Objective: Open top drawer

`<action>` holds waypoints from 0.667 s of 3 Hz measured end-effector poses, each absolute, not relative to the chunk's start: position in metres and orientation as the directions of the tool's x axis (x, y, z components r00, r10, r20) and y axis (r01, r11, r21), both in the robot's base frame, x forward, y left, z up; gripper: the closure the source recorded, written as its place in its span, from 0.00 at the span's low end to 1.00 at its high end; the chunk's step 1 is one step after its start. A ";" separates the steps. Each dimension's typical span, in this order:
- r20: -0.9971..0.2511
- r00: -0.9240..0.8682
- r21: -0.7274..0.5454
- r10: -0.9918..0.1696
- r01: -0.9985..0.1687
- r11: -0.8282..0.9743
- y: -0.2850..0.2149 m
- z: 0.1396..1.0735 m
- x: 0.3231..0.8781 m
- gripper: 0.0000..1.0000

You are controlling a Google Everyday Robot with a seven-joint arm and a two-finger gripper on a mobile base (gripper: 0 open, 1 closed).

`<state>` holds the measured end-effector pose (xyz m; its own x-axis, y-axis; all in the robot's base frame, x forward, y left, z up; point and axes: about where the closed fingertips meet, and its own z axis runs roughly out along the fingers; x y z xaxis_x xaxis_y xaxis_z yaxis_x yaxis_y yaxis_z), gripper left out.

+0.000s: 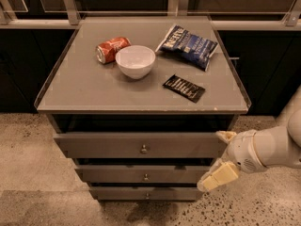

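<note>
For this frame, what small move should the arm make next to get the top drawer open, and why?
Probably shift the gripper left toward the small round metal knob at the centre of the wide grey top drawer front. The gripper sits at the drawer's right end with its fingers spread and empty, well short of the knob, which nothing touches.

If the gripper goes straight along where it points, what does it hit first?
Likely the right end of the top drawer, far from its knob; the open gripper sits by that end, pointing left. Depth is unclear, so it could pass in front.
</note>
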<state>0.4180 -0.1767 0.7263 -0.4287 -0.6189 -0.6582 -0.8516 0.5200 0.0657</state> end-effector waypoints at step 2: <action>-0.688 -0.393 0.064 -0.610 -0.870 0.489 -0.163 0.704 0.469 0.00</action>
